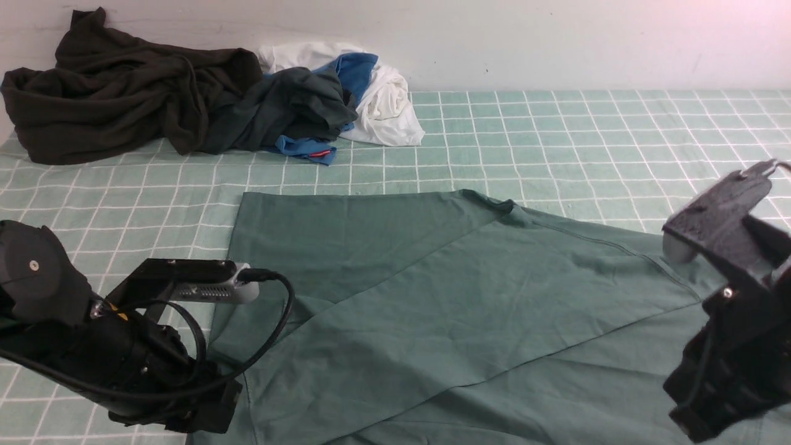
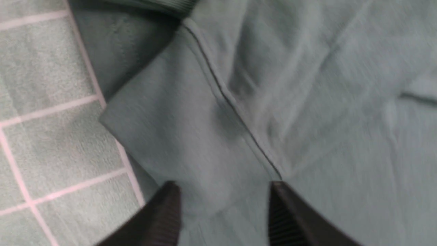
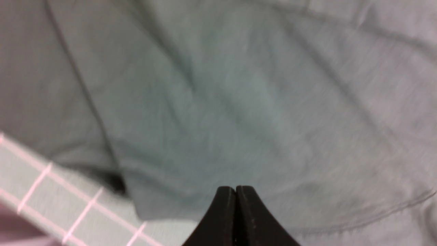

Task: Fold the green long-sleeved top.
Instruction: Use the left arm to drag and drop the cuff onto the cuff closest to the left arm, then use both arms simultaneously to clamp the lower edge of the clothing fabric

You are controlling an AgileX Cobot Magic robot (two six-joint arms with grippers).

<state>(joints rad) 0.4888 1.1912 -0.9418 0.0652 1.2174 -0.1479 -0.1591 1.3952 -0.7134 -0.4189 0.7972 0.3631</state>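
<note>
While the left arm (image 1: 93, 346) is reaching in at the lower left of the front frame, the left gripper (image 2: 223, 193) is hanging just over the cloth. Its fingers (image 2: 164, 218) are standing wide apart with nothing caught between them. Beneath it, in the wrist view, a folded corner of the green top (image 1: 445, 309) is lying over the checked tablecloth (image 1: 556, 136). A dark seam line is running across the fabric and a strip of ribbed edge is showing, though the picture is blurring a little.

At the lower right of the front frame the right arm (image 1: 735, 346) is leaning in over the top's edge. The right gripper (image 3: 235, 193) is showing its fingers pressed tight together, with no cloth visibly pinched between them. Green fabric is lying beneath it, and one edge is ending on the tablecloth nearby.

The green top is spreading flat across the lower middle and lower right of the front frame. One layer is folded over, so a long slanting edge is running from the lower left up toward the right.

Farther back, at the upper left, a heap of clothes is sitting against the wall (image 1: 556, 43). A blackish garment (image 1: 117, 93) is lying on the left, touching a smaller grey-green garment (image 1: 290, 105). Blue cloth (image 1: 355, 71) and white cloth (image 1: 389, 105) are bunching behind and to its right.
</note>
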